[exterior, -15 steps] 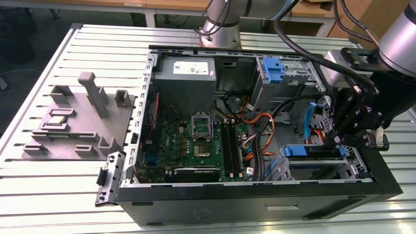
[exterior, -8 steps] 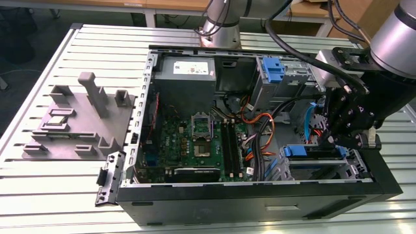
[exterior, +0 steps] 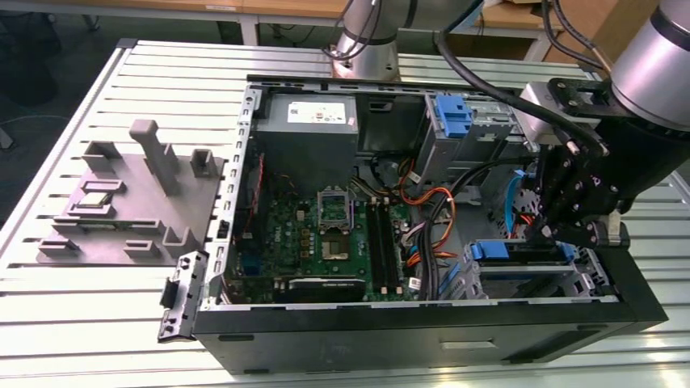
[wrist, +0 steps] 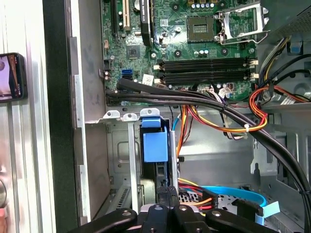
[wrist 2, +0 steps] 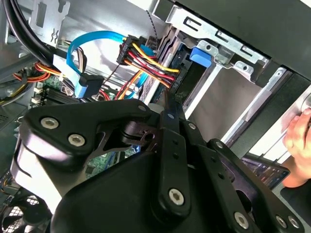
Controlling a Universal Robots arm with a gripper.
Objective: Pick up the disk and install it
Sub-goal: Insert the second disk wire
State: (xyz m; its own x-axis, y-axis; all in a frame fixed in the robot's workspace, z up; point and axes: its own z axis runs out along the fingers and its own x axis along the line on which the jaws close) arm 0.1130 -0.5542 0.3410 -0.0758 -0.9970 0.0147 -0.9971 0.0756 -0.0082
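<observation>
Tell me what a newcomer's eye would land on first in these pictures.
The open computer case on the slatted table, its green motherboard exposed. At the exterior view's right, the black gripper hangs over the drive bay, where the disk in its blue carrier sits in the metal cage. Orange and red cables cross beside it.

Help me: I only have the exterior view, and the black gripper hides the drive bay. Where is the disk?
Observer: In the first wrist view, the disk, edge-on with its blue plastic carrier tab, stands inside the silver metal bay, just ahead of the gripper.
Operator: Anything outside the case there?
Observer: In the second wrist view, a person's hand is beside the case's outer wall.
Operator: Anything else?
Observer: A dark phone with a lit screen sits outside that wall.
</observation>
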